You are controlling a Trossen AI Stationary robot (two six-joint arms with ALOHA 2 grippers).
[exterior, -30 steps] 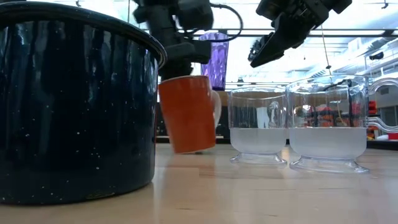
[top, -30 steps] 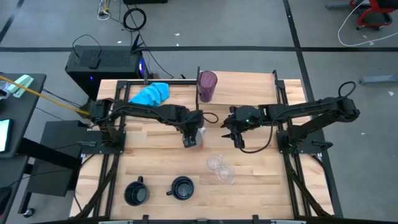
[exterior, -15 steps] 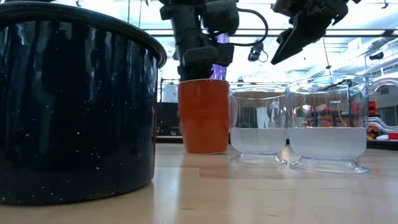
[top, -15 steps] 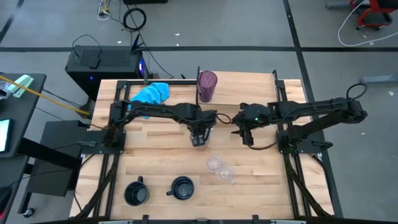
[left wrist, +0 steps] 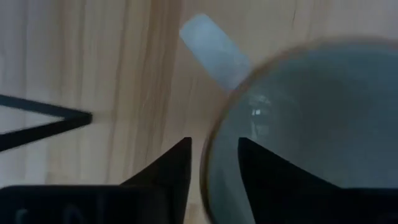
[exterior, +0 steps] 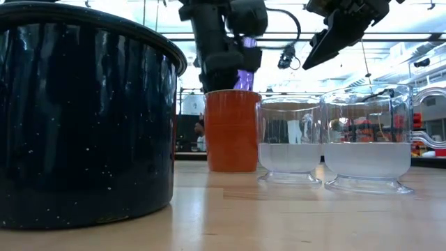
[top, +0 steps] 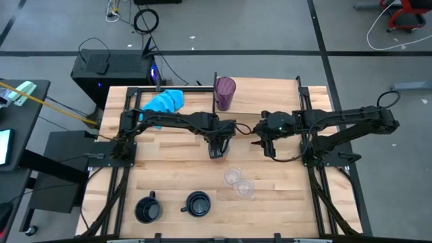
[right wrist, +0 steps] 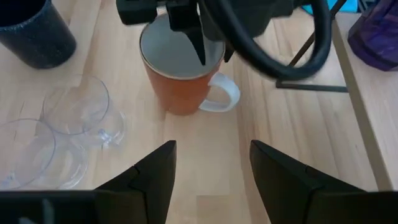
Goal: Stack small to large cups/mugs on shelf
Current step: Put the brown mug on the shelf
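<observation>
The orange mug point(right wrist: 180, 87) stands upright on its base on the table, left of two clear cups point(exterior: 289, 139) point(exterior: 366, 139). My left gripper point(left wrist: 213, 152) is open above it, pointing down. One finger is inside the rim and one outside, with a gap showing at the inner finger. My right gripper point(right wrist: 211, 168) hovers open over bare wood to the mug's right. The purple tumbler point(top: 225, 92) stands at the left end of the shelf point(top: 263, 88) by the far edge. Two black mugs point(top: 147, 209) point(top: 197, 204) stand near the front edge.
A blue cloth point(top: 164, 101) lies at the far left of the table. The nearer black mug point(exterior: 83, 111) fills the left of the low view. Bare wood lies between the orange mug and the shelf, and at the table's right.
My left gripper has carried the orange mug a little toward the table's right edge. The mug was tilted a second ago and now stands upright on the table. My right gripper has drawn back a little toward the right edge.
</observation>
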